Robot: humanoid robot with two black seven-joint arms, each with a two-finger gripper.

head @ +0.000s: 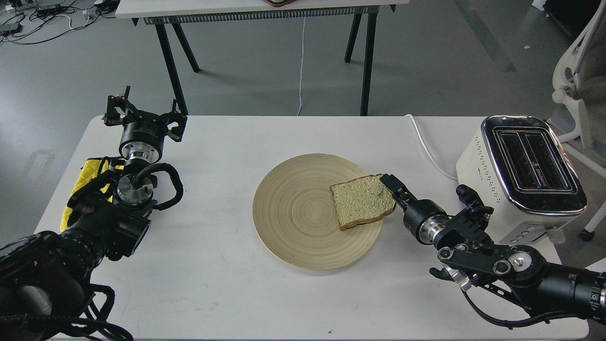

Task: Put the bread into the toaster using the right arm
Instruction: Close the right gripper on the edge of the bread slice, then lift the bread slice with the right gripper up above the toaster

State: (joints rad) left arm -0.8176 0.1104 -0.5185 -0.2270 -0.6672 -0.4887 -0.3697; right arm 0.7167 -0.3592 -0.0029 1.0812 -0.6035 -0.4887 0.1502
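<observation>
At the centre of the frame, a round wooden plate (pixel 303 213) rests on the white desk (pixel 227 293), and the bread (pixel 360 201) lies flat on the plate's right portion, its crust corner overhanging the rim. The right arm (pixel 473 246) enters from the lower right; its pincer (pixel 392 185) meets the slice at the upper right corner, seemingly pinching the edge, though from this angle the two fingers merge and I cannot tell whether they have closed on it. The toaster (pixel 521 177) stands at the right of the frame, near the desk's edge, slots upward and empty, its white cord (pixel 426 142) trailing toward the back. The left pincer (pixel 144 116), upper left, hangs spread wide and empty above the desk, beside a yellow cloth (pixel 87 177).

Judged risks: a grip on one corner alone may let the soft slice sag, tear or slip when lifted. The slice must also be turned from flat to upright to enter a narrow slot; a slight tilt would catch it on the chrome top. The elbow sits close to the toaster, so a wide swing could nudge it toward the desk's edge.
</observation>
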